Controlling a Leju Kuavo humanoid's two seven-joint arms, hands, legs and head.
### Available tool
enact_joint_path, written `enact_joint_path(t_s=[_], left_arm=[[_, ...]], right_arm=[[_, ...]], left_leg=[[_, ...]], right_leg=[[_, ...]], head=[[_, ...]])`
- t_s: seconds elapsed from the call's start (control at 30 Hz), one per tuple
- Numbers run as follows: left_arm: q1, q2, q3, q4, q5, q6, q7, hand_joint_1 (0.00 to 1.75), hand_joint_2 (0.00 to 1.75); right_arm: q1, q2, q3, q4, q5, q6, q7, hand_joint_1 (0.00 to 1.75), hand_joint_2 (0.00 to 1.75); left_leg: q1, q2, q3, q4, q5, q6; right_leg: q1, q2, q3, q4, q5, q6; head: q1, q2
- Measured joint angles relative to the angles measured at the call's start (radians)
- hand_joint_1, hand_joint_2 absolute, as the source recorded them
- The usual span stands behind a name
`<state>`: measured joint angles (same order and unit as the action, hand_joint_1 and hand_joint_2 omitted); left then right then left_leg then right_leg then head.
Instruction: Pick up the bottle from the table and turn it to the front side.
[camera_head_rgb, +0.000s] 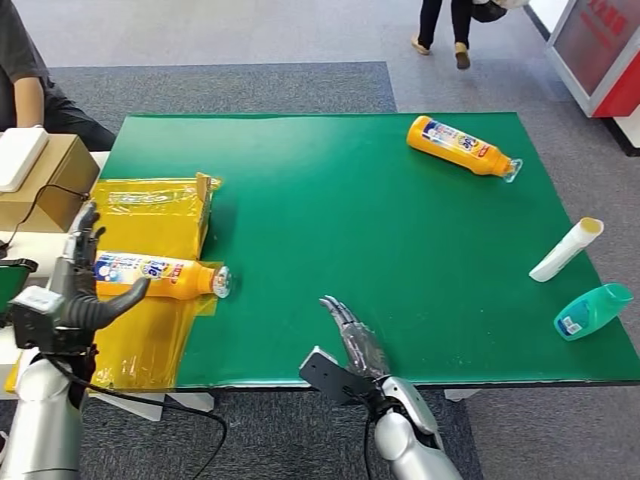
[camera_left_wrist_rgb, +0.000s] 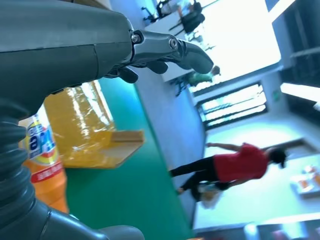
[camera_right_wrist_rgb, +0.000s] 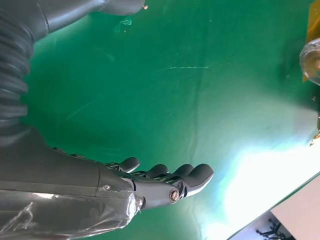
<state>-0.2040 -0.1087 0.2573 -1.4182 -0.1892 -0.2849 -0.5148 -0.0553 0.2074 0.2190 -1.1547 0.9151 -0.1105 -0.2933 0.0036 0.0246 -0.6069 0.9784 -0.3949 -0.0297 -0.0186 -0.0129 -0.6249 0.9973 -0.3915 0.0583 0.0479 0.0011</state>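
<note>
a: on the far left the left robot hand (camera_head_rgb: 89, 275) stood above the base end of the orange bottle (camera_head_rgb: 155, 274), fingers spread and the thumb reaching out in front of it. i couldn't see anything clamped, so i took it as open well above the bottle, not gripping.

b: and the bottle itself?

a: lying on its side on the yellow plastic sheet (camera_head_rgb: 151, 340) at the left end of the green worktop (camera_head_rgb: 362, 250), cap pointing toward the middle, just in front of the yellow-wrapped box (camera_head_rgb: 162, 212).

b: what worried you?

a: the plastic looked slick. if the fingers closed only on the rounded base, i'd guess the bottle could squirt out or roll, or drag the sheet with it. the box close behind left little room for the fingers too.

b: the other arm?

a: the right robot hand (camera_head_rgb: 355, 340) hovered near the front edge, mid-worktop, fingers straight and apart, holding nothing. further right, a second orange bottle (camera_head_rgb: 460, 146) lay near the far edge, then a white tube (camera_head_rgb: 566, 249) and a teal bottle (camera_head_rgb: 592, 310) at the right edge.

b: did the wrist cameras add anything?

a: the left one showed the label below the hand and a person in red (camera_left_wrist_rgb: 234, 167) across the room. the right one showed the cap end of the bottle and bare green cloth under the open fingers (camera_right_wrist_rgb: 188, 175).
</note>
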Motion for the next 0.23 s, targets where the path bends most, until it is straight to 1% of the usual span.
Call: enact_joint_path(t_s=[0.13, 0.2, 0.23], left_arm=[[0.083, -0.076, 0.072, -0.148, 0.049, -0.026, -0.01, 0.0, 1.75], [0.125, -0.108, 0.089, -0.183, 0.048, -0.037, -0.015, 0.0, 1.75], [0.136, -0.116, 0.092, -0.19, 0.048, -0.04, -0.015, 0.0, 1.75]], right_arm=[[0.03, 0.0, -0.013, -0.055, 0.006, 0.011, 0.015, 0.0, 1.75], [0.045, 0.0, -0.019, -0.079, 0.002, 0.013, 0.016, 0.0, 1.75], [0.049, 0.0, -0.02, -0.085, 0.0, 0.013, 0.016, 0.0, 1.75]], left_leg=[[0.0, 0.0, 0.0, 0.0, -0.001, 0.001], [0.0, 0.0, 0.0, 0.0, -0.001, 0.001], [0.0, 0.0, 0.0, 0.0, -0.001, 0.002]], right_leg=[[0.0, 0.0, 0.0, 0.0, 0.0, 0.0], [0.0, 0.0, 0.001, 0.0, -0.001, 0.0], [0.0, 0.0, 0.001, 0.0, -0.001, 0.001]], head=[[0.0, 0.0], [0.0, 0.0], [0.0, 0.0]])
